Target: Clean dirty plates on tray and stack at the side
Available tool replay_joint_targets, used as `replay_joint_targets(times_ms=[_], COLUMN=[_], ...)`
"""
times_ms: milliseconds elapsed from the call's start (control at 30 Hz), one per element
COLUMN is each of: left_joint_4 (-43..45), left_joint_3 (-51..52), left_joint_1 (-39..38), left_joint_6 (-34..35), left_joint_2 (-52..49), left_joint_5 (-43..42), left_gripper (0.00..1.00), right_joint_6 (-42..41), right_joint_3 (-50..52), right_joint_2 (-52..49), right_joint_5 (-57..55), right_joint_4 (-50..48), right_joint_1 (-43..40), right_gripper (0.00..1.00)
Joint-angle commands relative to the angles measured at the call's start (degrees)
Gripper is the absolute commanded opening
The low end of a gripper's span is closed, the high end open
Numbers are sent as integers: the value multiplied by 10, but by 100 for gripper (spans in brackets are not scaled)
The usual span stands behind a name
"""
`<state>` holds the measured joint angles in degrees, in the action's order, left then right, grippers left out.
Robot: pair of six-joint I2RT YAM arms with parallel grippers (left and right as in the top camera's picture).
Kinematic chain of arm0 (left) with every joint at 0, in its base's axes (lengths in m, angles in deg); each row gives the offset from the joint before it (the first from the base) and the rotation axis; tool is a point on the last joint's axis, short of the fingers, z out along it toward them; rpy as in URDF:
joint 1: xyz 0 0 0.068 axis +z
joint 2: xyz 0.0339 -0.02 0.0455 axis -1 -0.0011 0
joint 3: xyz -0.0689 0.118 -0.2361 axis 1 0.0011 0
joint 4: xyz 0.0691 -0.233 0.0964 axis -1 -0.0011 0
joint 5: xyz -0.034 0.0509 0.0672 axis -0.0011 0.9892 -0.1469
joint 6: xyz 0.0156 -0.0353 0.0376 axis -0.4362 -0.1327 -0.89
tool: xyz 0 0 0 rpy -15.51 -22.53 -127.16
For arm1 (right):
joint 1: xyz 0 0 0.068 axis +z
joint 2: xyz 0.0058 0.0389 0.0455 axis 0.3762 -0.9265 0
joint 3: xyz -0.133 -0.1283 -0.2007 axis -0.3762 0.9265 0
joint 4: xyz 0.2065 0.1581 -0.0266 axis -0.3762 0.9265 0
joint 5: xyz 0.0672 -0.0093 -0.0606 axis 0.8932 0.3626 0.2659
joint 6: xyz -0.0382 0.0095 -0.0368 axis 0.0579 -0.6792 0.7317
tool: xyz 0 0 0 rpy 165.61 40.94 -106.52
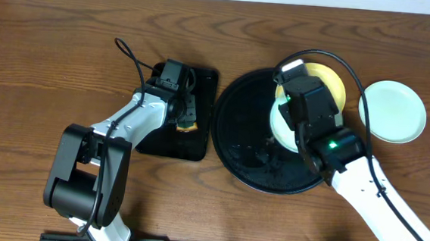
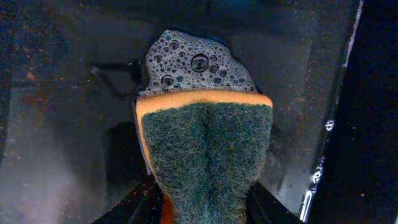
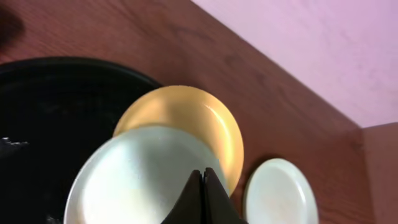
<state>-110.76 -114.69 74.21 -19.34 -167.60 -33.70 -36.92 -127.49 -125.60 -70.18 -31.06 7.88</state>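
My right gripper point(image 3: 204, 177) is shut and empty above a pale mint-blue plate point(image 3: 137, 180), which lies in the right part of the round black tray point(image 1: 236, 137). This plate partly covers the pale yellow plate point(image 3: 193, 118), which lies at the tray's far right rim point(image 1: 331, 83). A second mint-blue plate point(image 1: 392, 110) lies on the table to the right of the tray. My left gripper point(image 2: 205, 205) is shut on a green and yellow sponge point(image 2: 208, 155) with foam point(image 2: 196, 65) at its tip.
The sponge rests on a small rectangular black tray point(image 1: 198, 146) left of the round tray, and its wet surface shows orange specks. The round tray has water drops point(image 1: 262, 158) on it. A pale wall runs along the table's back edge.
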Motion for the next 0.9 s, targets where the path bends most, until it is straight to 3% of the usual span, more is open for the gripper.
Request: replay_joint_targets(times_ms=[0, 167, 300, 433, 533, 633, 733, 867], left_joint_4=[-1, -1, -2, -2, -2, -2, -2, -2], left_joint_3=[5, 5, 5, 5, 5, 5, 5, 5], left_joint_1=[5, 5, 5, 4, 5, 5, 5, 5], left_joint_6=[-6, -6, -6, -6, -6, -6, -6, -6], left_joint_2=[-9, -9, -9, -9, -9, -9, -9, -9], left_joint_5=[-3, -3, -3, -3, -3, -3, -3, -3], left_gripper=[41, 41, 42, 42, 42, 42, 42, 43], right_joint_6=[8, -75, -146, -216, -249, -255, -254, -210], right_joint_3=[-12, -12, -11, -10, -10, -10, -10, -10], right_joint_2=[6, 6, 5, 1, -7, -21, -41, -69], right_joint_5=[-38, -24, 36, 102, 151, 218, 285, 353], right_joint_4=[-3, 11, 45, 83, 109, 134, 155, 164], right_joint_1=[8, -11, -56, -123, -176, -234, -286, -350], right_gripper=[1, 2, 8, 27, 33, 35, 43, 43])
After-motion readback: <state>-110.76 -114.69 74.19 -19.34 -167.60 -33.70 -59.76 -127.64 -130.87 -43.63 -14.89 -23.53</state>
